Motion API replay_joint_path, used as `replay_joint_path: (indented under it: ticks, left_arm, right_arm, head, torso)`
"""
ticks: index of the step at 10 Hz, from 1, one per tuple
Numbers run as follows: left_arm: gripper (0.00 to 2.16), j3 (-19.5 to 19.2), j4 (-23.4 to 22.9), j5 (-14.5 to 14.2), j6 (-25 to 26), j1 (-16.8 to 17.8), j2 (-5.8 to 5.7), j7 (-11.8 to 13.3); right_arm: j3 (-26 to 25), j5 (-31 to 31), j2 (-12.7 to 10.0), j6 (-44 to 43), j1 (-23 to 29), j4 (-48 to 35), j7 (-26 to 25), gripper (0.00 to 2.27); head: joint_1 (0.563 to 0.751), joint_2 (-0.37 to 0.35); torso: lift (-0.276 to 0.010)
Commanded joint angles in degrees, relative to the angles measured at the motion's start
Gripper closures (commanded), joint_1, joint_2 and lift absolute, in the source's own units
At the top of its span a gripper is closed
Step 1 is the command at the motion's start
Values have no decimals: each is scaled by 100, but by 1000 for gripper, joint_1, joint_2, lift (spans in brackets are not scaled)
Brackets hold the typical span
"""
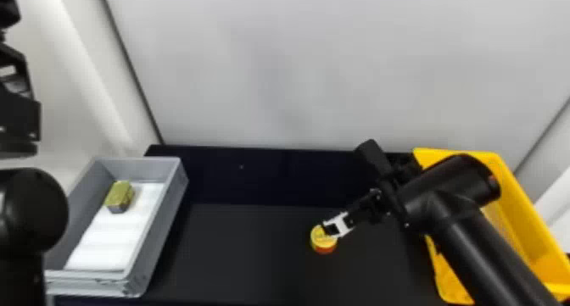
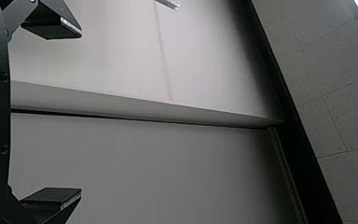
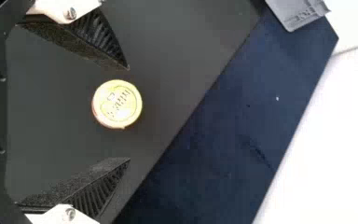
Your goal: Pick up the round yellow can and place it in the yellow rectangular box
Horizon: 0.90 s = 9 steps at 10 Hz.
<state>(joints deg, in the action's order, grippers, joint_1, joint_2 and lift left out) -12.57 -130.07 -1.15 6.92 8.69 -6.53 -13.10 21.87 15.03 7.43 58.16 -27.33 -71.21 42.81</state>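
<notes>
On the dark table, right of its middle, stands the round yellow can (image 1: 323,239), with my right gripper (image 1: 333,231) at its upper right side. In the right wrist view my right gripper (image 3: 129,114) is open, and the can (image 3: 117,104) lies between its two spread fingertips, with a gap on either side. The yellow rectangular box (image 1: 521,229) stands at the table's right, partly behind my right arm. My left arm is parked at the left edge of the head view; in the left wrist view the left gripper (image 2: 80,114) is open and holds nothing.
A grey bin (image 1: 157,226) at the left holds a white sheet (image 1: 110,241) and a small olive-yellow block (image 1: 119,196). Behind the table (image 1: 254,250) rises a pale wall (image 1: 297,72).
</notes>
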Motion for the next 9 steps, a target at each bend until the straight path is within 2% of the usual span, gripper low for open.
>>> replay_joint_path:
  ticks: [1, 9]
  left_arm:
    - [88, -1, -1, 1, -6, 1, -16, 0]
    - [88, 17, 17, 1, -41, 19, 11, 0]
  right_arm:
    - [55, 1, -57, -294, 0, 371, 19, 67]
    - [214, 98, -75, -601, 17, 775, 19, 47]
  head:
    - [694, 54]
    - [694, 54]
  torso:
    - [-3]
    - [-3]
